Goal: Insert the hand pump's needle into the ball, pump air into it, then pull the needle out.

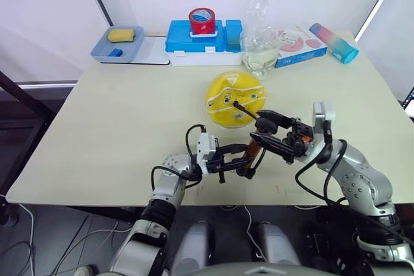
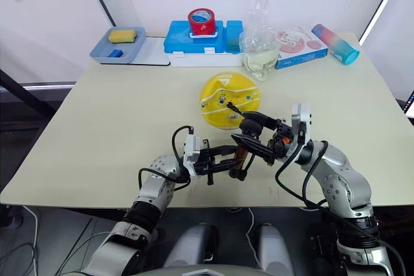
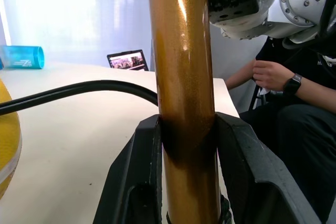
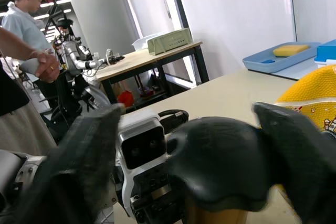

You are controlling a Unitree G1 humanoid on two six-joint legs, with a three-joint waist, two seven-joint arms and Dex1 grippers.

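The yellow ball (image 1: 234, 98) lies mid-table. The hand pump's gold barrel (image 3: 184, 77) stands upright near the front edge, and my left gripper (image 1: 244, 161) is shut on it low down. Its black hose (image 1: 246, 111) runs up to the ball, where the needle's black fitting (image 1: 235, 103) rests against the top. The metal tip is hidden. My right gripper (image 1: 262, 130) is open around the pump's black handle (image 4: 226, 166). One finger (image 4: 294, 150) touches the handle and the other (image 4: 79, 171) stands apart from it.
Along the back stand a blue tray (image 1: 119, 46) with a sponge, a blue box (image 1: 200, 38) topped by a red tape roll (image 1: 202, 21), a clear bag (image 1: 261, 43), a pink box (image 1: 299, 44) and a blue bottle (image 1: 333, 42). People show beyond the table in both wrist views.
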